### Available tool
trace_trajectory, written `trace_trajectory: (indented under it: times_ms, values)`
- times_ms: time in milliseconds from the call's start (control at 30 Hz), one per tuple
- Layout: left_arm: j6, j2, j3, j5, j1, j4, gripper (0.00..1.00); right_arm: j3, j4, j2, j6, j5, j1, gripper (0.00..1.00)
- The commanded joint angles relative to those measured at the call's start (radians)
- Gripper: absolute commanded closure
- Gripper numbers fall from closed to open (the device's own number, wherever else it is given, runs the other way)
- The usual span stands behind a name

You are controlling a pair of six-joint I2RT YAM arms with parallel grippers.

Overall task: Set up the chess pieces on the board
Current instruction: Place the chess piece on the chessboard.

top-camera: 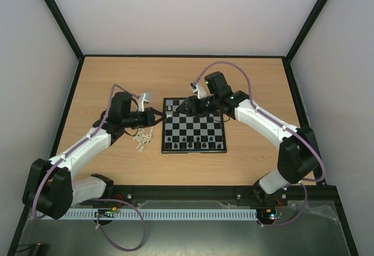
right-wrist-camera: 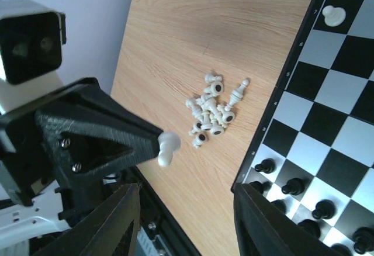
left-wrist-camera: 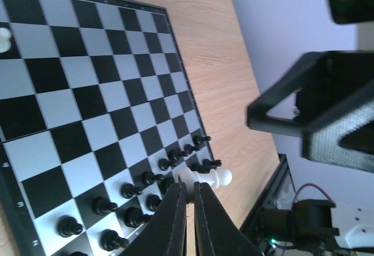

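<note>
The board (top-camera: 194, 128) lies mid-table, with black chess pieces (top-camera: 193, 145) in its two near rows and one white pawn (top-camera: 170, 109) at its far left corner. A pile of white pieces (top-camera: 142, 139) lies on the table left of the board. My left gripper (top-camera: 158, 116) hovers by the board's left edge, shut on a white pawn (left-wrist-camera: 204, 177) lying sideways between its fingertips (left-wrist-camera: 175, 206); that pawn also shows in the right wrist view (right-wrist-camera: 166, 149). My right gripper (right-wrist-camera: 187, 221) is open and empty above the board's far left part, facing the left gripper.
The white pile (right-wrist-camera: 211, 111) lies just off the board's edge, close to the black rows (right-wrist-camera: 292, 186). The right gripper's body (left-wrist-camera: 315, 116) hangs close in front of the left gripper. Dark frame rails border the wooden table (top-camera: 245, 75).
</note>
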Motion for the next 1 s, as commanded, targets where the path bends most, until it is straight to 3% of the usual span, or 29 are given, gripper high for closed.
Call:
trace_trajectory:
  times_ms: [0,367,500,967]
  values:
    - [-0.040,-0.041,-0.029,0.096,-0.005,0.081,0.97,0.052,-0.016,0.028,0.008,-0.070,0.016,0.58]
    - [-0.040,-0.041,-0.035,0.089,-0.014,0.073,0.98,0.083,-0.050,0.082,-0.008,-0.051,0.090,0.60]
    - [-0.039,-0.041,-0.033,0.086,-0.014,0.072,0.98,0.079,-0.053,0.085,-0.011,-0.048,0.096,0.71]
    - [-0.033,-0.029,-0.036,0.083,-0.020,0.065,0.97,0.116,-0.065,0.127,-0.028,-0.042,0.096,0.72]
